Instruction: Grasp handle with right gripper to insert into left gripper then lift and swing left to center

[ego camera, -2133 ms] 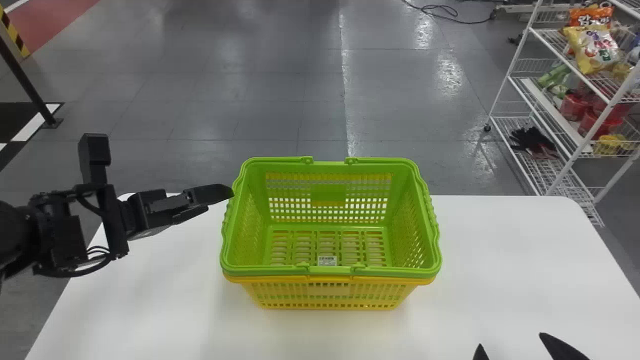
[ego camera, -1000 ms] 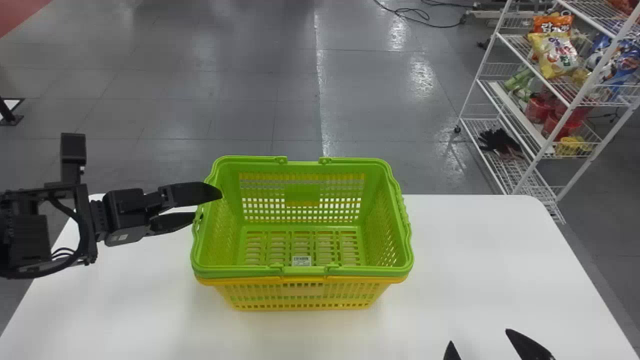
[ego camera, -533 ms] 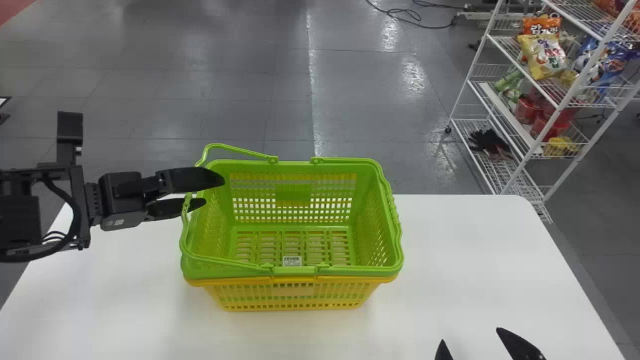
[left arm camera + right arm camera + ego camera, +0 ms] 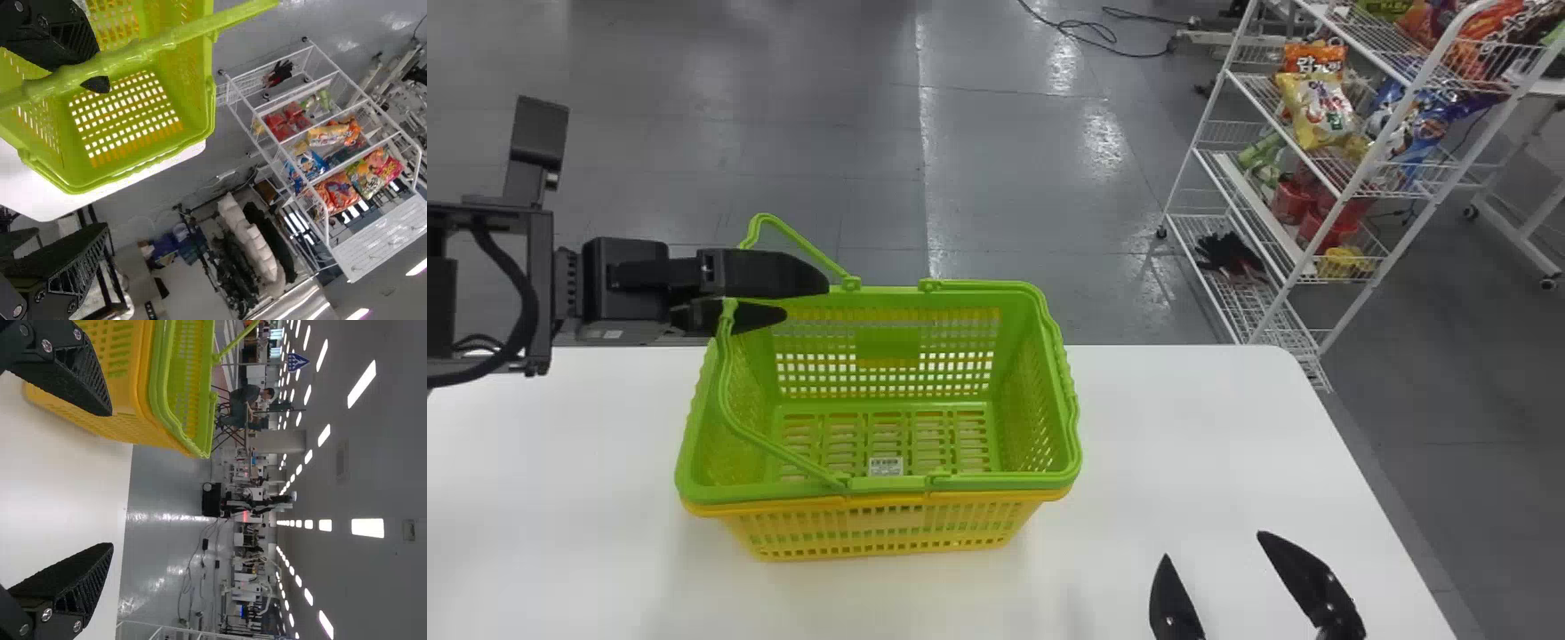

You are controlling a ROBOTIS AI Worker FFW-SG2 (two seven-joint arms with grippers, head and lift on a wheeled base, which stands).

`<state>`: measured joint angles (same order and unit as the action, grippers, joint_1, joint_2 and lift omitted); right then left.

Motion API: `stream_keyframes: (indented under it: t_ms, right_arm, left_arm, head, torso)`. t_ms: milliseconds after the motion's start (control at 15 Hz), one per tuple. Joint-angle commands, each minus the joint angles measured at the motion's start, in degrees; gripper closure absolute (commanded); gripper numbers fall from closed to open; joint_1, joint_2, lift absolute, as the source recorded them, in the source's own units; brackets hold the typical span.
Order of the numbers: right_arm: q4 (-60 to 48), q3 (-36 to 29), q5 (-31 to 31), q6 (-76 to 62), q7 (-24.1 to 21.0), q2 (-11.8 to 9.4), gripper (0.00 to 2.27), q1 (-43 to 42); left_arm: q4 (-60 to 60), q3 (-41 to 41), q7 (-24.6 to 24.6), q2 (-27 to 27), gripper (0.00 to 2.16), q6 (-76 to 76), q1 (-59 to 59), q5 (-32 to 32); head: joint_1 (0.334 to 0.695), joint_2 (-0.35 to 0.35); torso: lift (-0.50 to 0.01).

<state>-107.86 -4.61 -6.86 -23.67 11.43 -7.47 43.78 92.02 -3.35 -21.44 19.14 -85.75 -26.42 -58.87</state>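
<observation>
At the left side of the rectangular light-green plastic basket point(image 4: 887, 344), the black two-fingered left gripper point(image 4: 807, 300) hangs above the rim. The basket's slim green left handle point(image 4: 133, 53) is tilted up from that side and crosses one finger; I think it rests there, so the bar stays raised and away from the basket's mouth. The gripper is spread wide, not squeezing this bar, which probably leaves space for the second handle to be put in. Under the green basket is a yellow slatted plastic basket point(image 4: 889, 529), and the green one sits nested inside it, likely a steady support on the smooth white table point(image 4: 1156, 418). Along the green basket's right rim, the matching bumpy right handle point(image 4: 1063, 364) lies folded flat, so it must, in my judgement, be raised next. Farther right of the basket, and closer to the robot, the black right gripper point(image 4: 1213, 545) is over the tabletop. Its pincer is also wide, holds nothing and touches neither basket; this place seems suitable for approaching the flat handle.
</observation>
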Motion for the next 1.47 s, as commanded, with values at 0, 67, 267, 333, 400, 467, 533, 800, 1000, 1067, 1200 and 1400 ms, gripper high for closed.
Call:
stream_keyframes:
  t_ms: [0,67,267,333,400,467,533,800,1000,1067,1200,1400]
  right_arm:
    - [-2.4,-0.4,0.0,4.5,0.0,-0.1,0.1,-2.3]
    - [-3.4,-0.5,0.1,6.9,0.0,-0.1,0.11,-3.4]
    - [-5.0,-0.5,1.5,12.4,-0.1,0.0,0.57,-6.9]
    - [-5.3,-0.3,2.2,14.7,-0.1,-0.1,0.96,-8.0]
    - [-5.8,-0.1,3.1,17.7,-0.1,0.0,1.42,-9.1]
    - [-6.0,0.0,3.7,20.1,-0.5,0.0,1.83,-10.4]
    - [-6.0,0.5,5.0,22.6,-1.1,0.0,2.07,-11.7]
    - [-5.3,2.6,8.9,28.9,-1.5,0.0,2.14,-16.4]
    - [-3.9,4.3,11.0,31.2,-1.6,-0.1,2.14,-18.9]
    - [-3.1,4.8,11.6,32.1,-1.6,-0.1,2.14,-20.0]
    - [-2.1,5.7,12.6,33.3,-1.5,-0.1,2.14,-21.7]
    - [-0.2,7.2,13.6,34.7,-1.6,-0.4,2.14,-23.8]
  left_arm:
    - [-0.7,2.5,0.0,-0.1,0.09,0.0,-2.2,0.4]
    - [-0.8,3.5,0.0,-0.2,0.09,0.0,-2.9,0.6]
    - [-0.8,5.0,0.1,-0.2,0.09,-0.3,-3.9,0.5]
    - [-0.8,5.3,0.2,-0.2,0.09,-0.9,-4.1,0.2]
    - [-0.8,5.4,0.1,-0.2,0.09,-1.0,-4.3,-0.2]
    - [-0.8,6.2,0.2,-0.4,0.09,-1.2,-4.8,-0.3]
    - [-0.7,6.6,0.2,-0.6,0.09,-1.4,-5.0,-0.4]
    - [-0.7,7.7,0.4,-1.0,0.09,-1.4,-5.6,-0.4]
    - [-0.8,8.4,0.6,-1.9,0.09,-1.4,-6.0,-0.3]
    - [-0.8,8.5,0.8,-2.3,0.09,-1.4,-6.2,-0.3]
    - [-0.8,9.0,0.9,-2.6,0.09,-1.4,-6.3,-0.2]
    - [-0.8,9.3,0.9,-3.2,0.09,-1.4,-6.1,-0.3]
  head:
    - [0.695,-0.18]
    - [0.695,-0.183]
    - [0.695,-0.196]
    - [0.695,-0.198]
    - [0.695,-0.199]
    - [0.695,-0.2]
    - [0.695,-0.2]
    - [0.695,-0.202]
    - [0.695,-0.196]
    - [0.695,-0.193]
    - [0.695,-0.192]
    - [0.695,-0.19]
  torso:
    - [-0.093]
    - [-0.093]
    - [-0.093]
    - [-0.093]
    - [-0.093]
    - [-0.093]
    - [-0.093]
    - [-0.093]
    - [-0.093]
    - [-0.093]
    - [-0.093]
    - [-0.093]
